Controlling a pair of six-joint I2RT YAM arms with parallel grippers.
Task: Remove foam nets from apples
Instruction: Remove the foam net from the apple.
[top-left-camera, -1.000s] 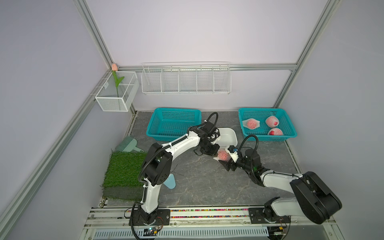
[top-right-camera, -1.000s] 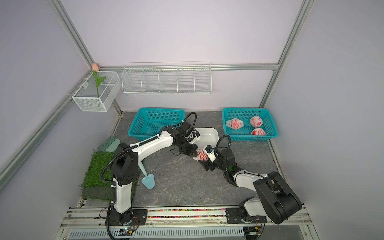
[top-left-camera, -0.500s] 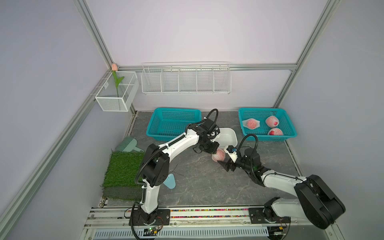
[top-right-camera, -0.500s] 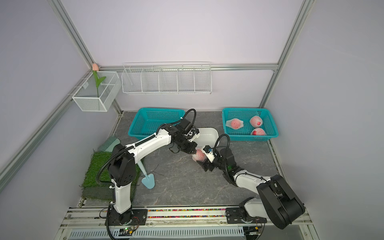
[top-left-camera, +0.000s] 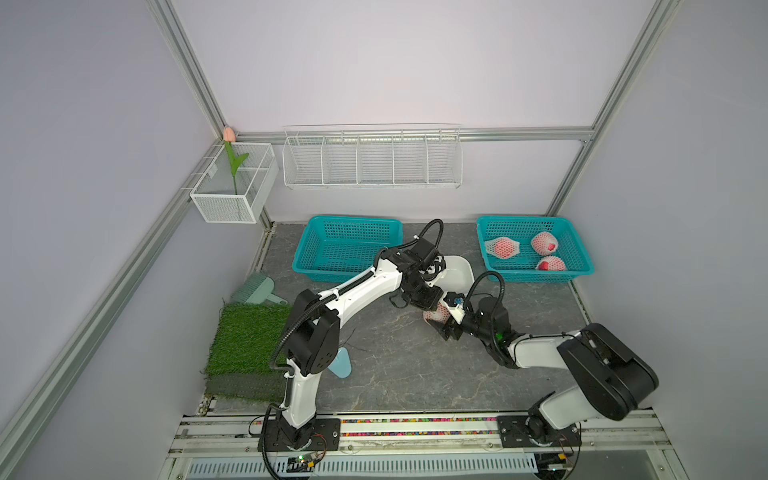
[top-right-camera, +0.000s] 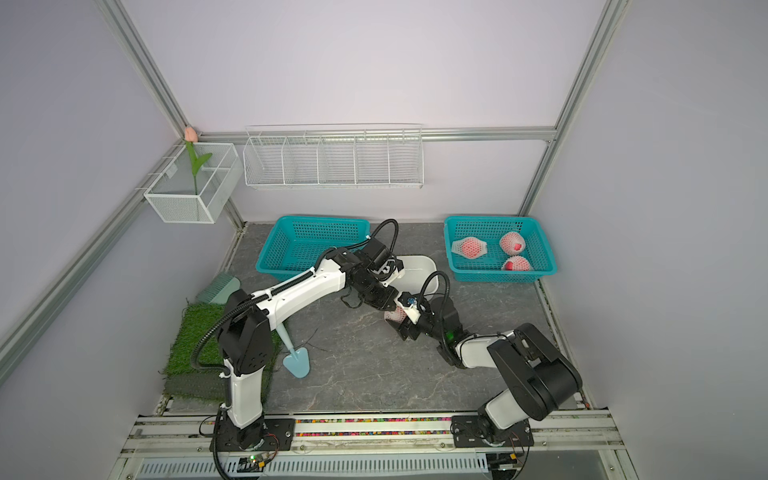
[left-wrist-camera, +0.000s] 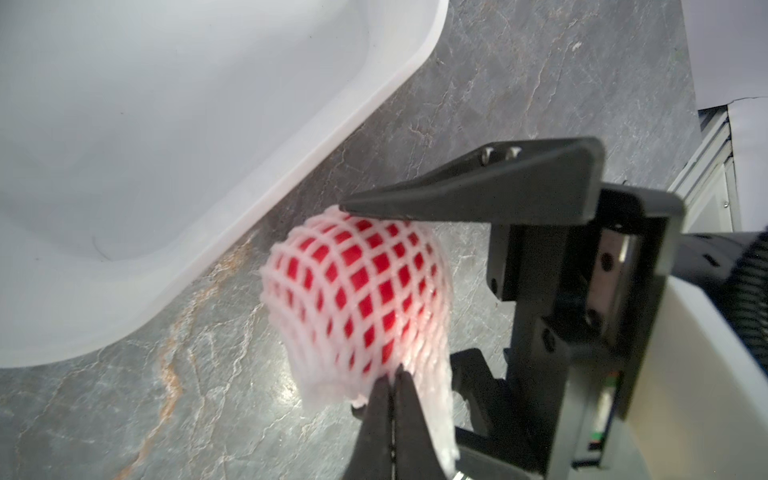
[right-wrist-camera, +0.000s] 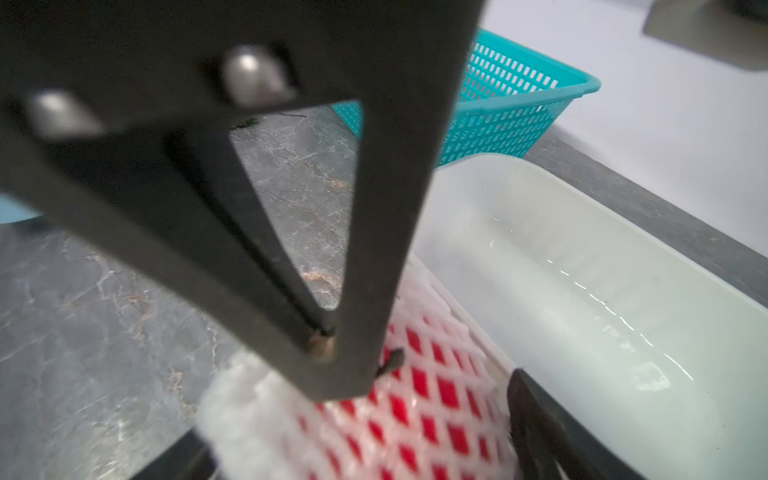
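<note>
A red apple (left-wrist-camera: 361, 291) wrapped in a white foam net (left-wrist-camera: 432, 399) hangs just above the grey tabletop, beside the white tub. My right gripper (right-wrist-camera: 357, 436) is wide open across the netted apple, one finger (left-wrist-camera: 478, 191) on each side. My left gripper (left-wrist-camera: 392, 376) is shut on the net's loose end. In both top views the two grippers (top-left-camera: 430, 303) (top-left-camera: 445, 323) meet at the apple (top-left-camera: 435, 319) (top-right-camera: 393, 319) mid-table. Three more netted apples (top-left-camera: 503, 247) (top-left-camera: 543, 243) (top-left-camera: 550, 264) lie in the right teal basket (top-left-camera: 536, 277).
An empty teal basket (top-left-camera: 332, 274) stands at the back left and a white tub (top-left-camera: 459, 276) sits just behind the grippers. A green turf mat (top-left-camera: 249, 336), a green dustpan (top-left-camera: 255, 289) and a light blue trowel (top-right-camera: 297, 361) lie at the left. Wire racks hang on the walls.
The right gripper has shifted slightly left and the left gripper slightly up. The left grip has held.
</note>
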